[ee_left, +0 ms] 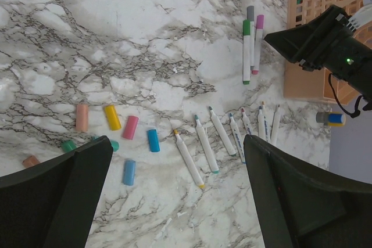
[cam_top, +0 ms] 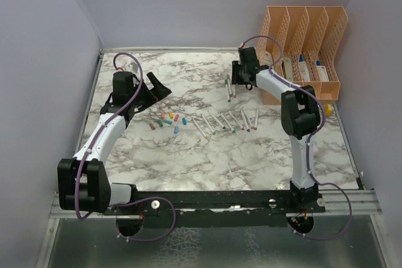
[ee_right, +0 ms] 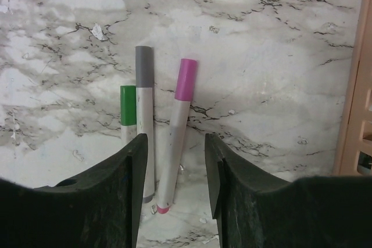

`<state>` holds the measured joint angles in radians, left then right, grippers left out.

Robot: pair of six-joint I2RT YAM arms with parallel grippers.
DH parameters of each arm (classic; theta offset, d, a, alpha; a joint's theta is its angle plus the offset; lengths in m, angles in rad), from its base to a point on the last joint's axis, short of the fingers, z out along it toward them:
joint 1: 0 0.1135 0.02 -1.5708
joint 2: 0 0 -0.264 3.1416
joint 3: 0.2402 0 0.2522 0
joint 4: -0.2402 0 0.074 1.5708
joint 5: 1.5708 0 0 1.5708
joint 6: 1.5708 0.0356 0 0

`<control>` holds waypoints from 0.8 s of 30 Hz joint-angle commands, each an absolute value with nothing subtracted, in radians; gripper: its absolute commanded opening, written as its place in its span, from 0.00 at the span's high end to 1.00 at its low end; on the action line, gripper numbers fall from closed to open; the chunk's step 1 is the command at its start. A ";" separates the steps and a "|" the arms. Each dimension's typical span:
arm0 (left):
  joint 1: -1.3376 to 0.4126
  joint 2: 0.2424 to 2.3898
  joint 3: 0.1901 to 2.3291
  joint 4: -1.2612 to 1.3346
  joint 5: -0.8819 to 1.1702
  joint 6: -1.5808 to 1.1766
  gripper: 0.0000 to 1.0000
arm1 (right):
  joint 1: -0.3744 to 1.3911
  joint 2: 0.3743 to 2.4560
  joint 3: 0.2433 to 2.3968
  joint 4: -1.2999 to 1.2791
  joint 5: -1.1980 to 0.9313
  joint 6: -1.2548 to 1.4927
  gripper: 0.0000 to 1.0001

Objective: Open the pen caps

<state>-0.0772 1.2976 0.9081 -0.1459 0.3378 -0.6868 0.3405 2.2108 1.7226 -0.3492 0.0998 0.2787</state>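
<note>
Left pincer (ee_left: 175, 149) gapes wide, empty; right pincer (ee_right: 175, 143) half-open straddles the pink-capped pen (ee_right: 181, 105).

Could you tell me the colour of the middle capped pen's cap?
Grey cap, clearest in the right wrist view.
</note>
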 commanded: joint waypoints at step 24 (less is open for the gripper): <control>-0.067 1.258 0.868 -0.110 0.372 -0.714 0.01 | 0.359 2.343 1.787 -0.478 0.215 0.303 0.90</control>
